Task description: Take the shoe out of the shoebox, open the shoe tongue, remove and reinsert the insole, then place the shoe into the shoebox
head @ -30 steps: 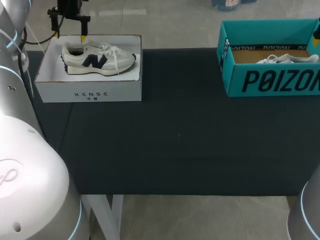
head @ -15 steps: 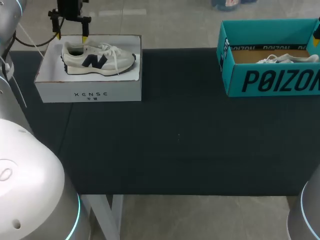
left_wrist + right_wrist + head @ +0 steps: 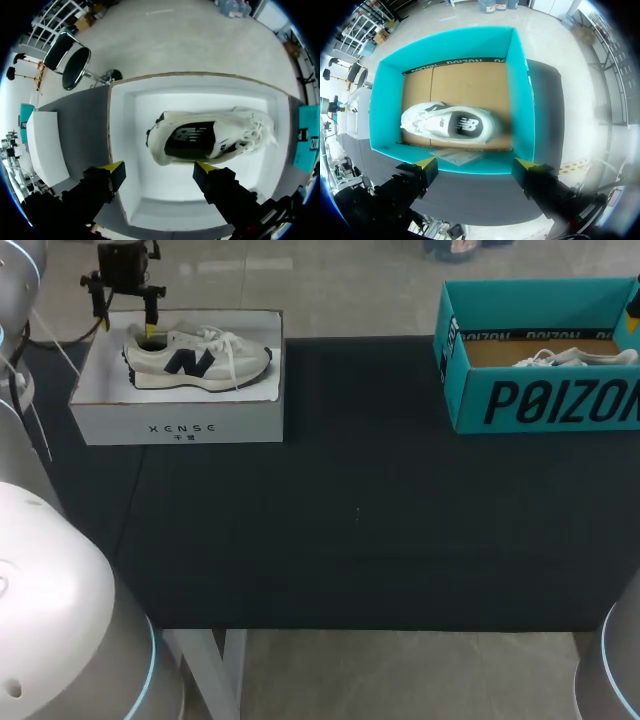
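Left gripper (image 3: 157, 169), spread, hangs over the heel end of a cream sneaker (image 3: 195, 358) in the white cardboard shoebox (image 3: 180, 422), tabletop's (image 3: 360, 520) far-left corner. Right gripper (image 3: 474, 163), spread, hangs above the teal cardboard shoebox's (image 3: 540, 400) wall, far-right corner

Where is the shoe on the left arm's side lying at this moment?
In the head view the shoe stands upright in the white shoebox at the table's far left, its heel end beside the left gripper.

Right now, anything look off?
Nothing stands out. One shoe stands upright in the white box, a second shoe likewise in the teal box, with a paper sheet flat beside it. Both boxes sit upright.
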Controlling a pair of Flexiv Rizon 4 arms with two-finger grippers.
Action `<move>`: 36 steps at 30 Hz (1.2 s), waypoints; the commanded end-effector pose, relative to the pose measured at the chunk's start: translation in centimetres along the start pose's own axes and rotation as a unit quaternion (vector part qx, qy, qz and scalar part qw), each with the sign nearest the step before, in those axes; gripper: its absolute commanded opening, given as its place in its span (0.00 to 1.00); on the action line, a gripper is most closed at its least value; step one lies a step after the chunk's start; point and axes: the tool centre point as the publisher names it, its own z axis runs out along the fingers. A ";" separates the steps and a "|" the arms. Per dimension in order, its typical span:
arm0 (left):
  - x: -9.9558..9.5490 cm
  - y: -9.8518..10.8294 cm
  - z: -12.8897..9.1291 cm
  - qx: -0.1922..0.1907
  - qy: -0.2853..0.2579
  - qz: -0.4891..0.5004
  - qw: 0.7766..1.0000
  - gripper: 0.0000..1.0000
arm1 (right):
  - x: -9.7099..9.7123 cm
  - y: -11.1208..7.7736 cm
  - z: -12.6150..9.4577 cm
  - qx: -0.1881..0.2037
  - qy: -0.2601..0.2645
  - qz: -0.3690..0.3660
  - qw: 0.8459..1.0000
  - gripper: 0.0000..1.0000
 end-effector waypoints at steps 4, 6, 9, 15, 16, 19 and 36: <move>-0.6 -2.8 1.8 -0.037 0.008 -0.011 0.999 0.77 | 0.0 0.0 0.0 0.000 0.000 0.000 1.000 1.00; -0.7 -2.9 2.0 -0.039 0.007 -0.012 0.999 0.73 | 0.0 0.0 0.0 0.000 0.000 0.000 1.000 1.00; -0.7 -3.1 2.3 -0.041 0.008 -0.014 0.999 0.54 | 0.0 0.0 0.0 0.000 0.000 0.000 1.000 1.00; -1.1 -3.5 2.6 -0.046 0.020 -0.011 0.999 0.45 | 0.0 0.0 0.0 0.000 0.000 0.000 1.000 1.00; -1.1 -3.6 2.6 -0.046 0.023 -0.011 0.999 0.45 | 0.0 0.0 0.0 0.000 0.000 0.000 1.000 1.00; -1.3 -3.6 2.7 -0.043 0.027 -0.005 0.999 0.40 | 0.0 0.0 0.0 0.000 0.000 0.000 1.000 1.00; -1.3 -3.5 5.0 -0.045 0.035 0.032 0.998 0.45 | 0.0 0.0 0.0 0.000 0.000 0.000 1.000 1.00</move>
